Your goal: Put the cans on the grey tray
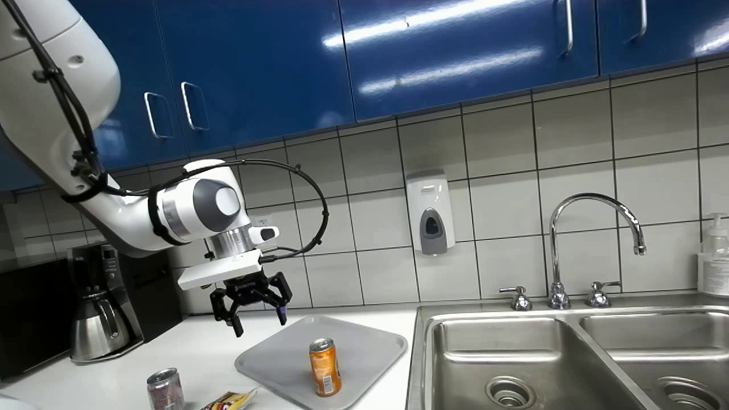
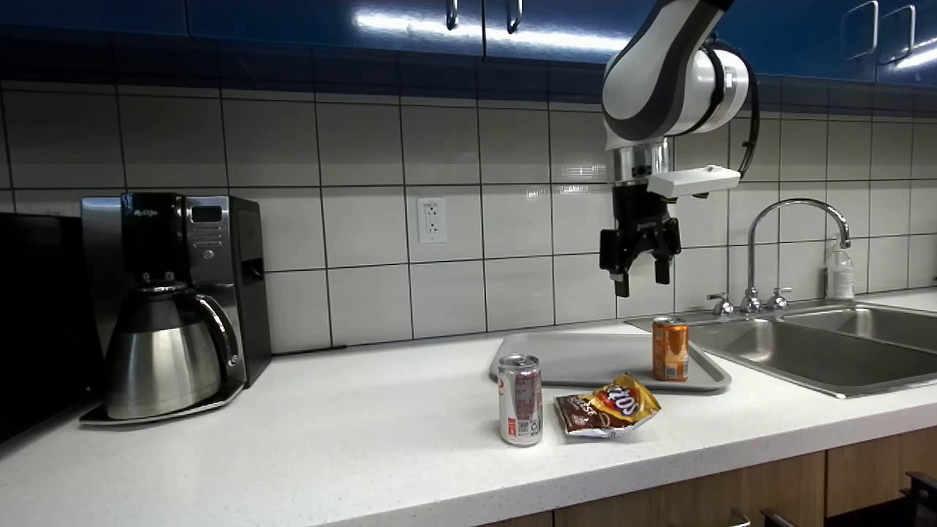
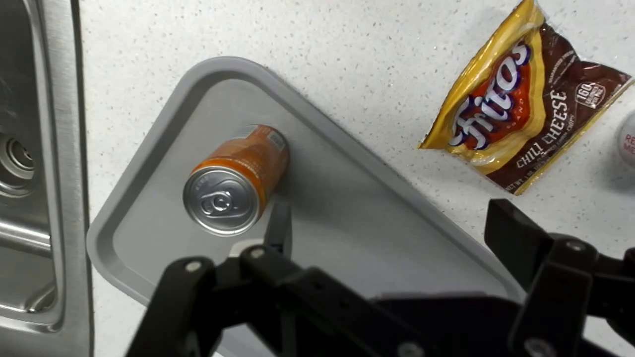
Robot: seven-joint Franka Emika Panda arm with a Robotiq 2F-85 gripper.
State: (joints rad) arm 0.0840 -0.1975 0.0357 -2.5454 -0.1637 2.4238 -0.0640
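A tiled wall and blue cabinets back the white table in an exterior view, with a steel sink on the right. The claw, spread wide, hangs above the grey tray, on whose near part the orange can stands upright. In an exterior view the silver-grey can stands upright toward the table's near edge, just left of a chip bag, with a coffee maker at the far left. In the wrist view the orange can sits within the tray's rim; the sliver at that view's right edge is probably the silver-grey can.
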